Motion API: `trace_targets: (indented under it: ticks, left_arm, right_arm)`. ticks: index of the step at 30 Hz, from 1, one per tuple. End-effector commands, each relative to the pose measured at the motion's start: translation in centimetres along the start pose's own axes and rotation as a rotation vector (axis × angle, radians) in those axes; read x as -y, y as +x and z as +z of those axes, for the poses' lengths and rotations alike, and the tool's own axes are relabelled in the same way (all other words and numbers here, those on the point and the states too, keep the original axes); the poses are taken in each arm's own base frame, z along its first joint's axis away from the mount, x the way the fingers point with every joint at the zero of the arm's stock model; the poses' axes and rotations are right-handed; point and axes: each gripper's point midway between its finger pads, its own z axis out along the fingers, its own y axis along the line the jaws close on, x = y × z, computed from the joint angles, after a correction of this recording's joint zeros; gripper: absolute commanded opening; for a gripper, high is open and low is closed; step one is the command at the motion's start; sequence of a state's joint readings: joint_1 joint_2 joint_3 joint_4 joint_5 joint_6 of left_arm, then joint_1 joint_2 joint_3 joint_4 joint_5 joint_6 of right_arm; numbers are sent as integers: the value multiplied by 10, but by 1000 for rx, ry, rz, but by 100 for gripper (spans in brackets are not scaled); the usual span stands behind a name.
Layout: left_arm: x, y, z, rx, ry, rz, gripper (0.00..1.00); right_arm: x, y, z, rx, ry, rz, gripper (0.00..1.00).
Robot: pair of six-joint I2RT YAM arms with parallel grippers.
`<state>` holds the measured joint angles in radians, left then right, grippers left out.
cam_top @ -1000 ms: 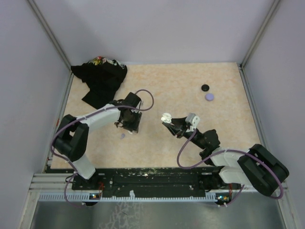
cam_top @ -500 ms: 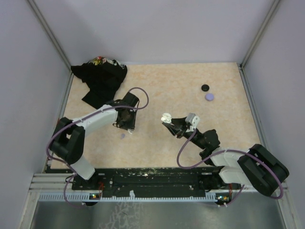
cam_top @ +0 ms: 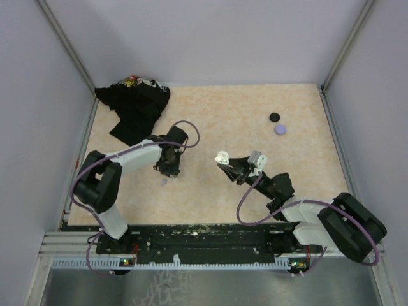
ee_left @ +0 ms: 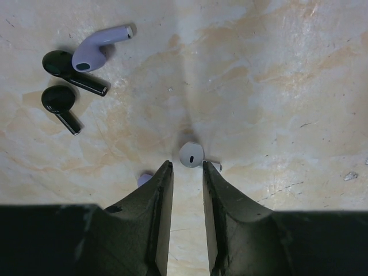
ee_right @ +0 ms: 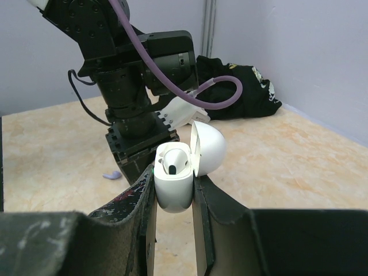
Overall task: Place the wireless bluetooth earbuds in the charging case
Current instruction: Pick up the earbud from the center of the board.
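Note:
In the left wrist view a white earbud (ee_left: 191,154) lies on the table just beyond my left gripper's tips (ee_left: 186,169), which are open and empty. A lavender earbud (ee_left: 100,47) and two dark earbuds (ee_left: 72,68) lie at the upper left. Another lavender piece (ee_left: 144,179) is half hidden by the left finger. My right gripper (ee_right: 174,175) is shut on the open white charging case (ee_right: 172,192), with one white earbud (ee_right: 174,161) seated in it. In the top view the case (cam_top: 222,156) is held up mid-table, and the left gripper (cam_top: 169,167) is to its left.
A black cloth (cam_top: 135,105) lies at the back left corner. A black disc (cam_top: 275,117) and a lavender disc (cam_top: 280,129) lie at the back right. Grey walls enclose the table on three sides.
My left gripper has turned and drawn in slightly towards the spot over the earbuds. The right arm and the case have not moved.

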<state>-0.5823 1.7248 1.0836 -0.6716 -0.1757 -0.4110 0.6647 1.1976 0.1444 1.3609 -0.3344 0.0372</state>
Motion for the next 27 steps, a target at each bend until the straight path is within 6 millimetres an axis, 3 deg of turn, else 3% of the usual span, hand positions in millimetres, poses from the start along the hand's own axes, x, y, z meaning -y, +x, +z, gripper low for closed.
trace_targets:
  ticks: [1,14,27]
  left_arm:
    - [-3,-6,5,12,-16,-2,33]
    - [0,-10,5,18,-11,-7,33]
    - [-2,-1,15,-20,-20,-4,29]
  right_arm:
    - [-1,-29,6,92,-10,-27,0]
    - [-1,-29,6,92,-13,-26,0]
    - [-1,-30,6,93,-9,-28,0]
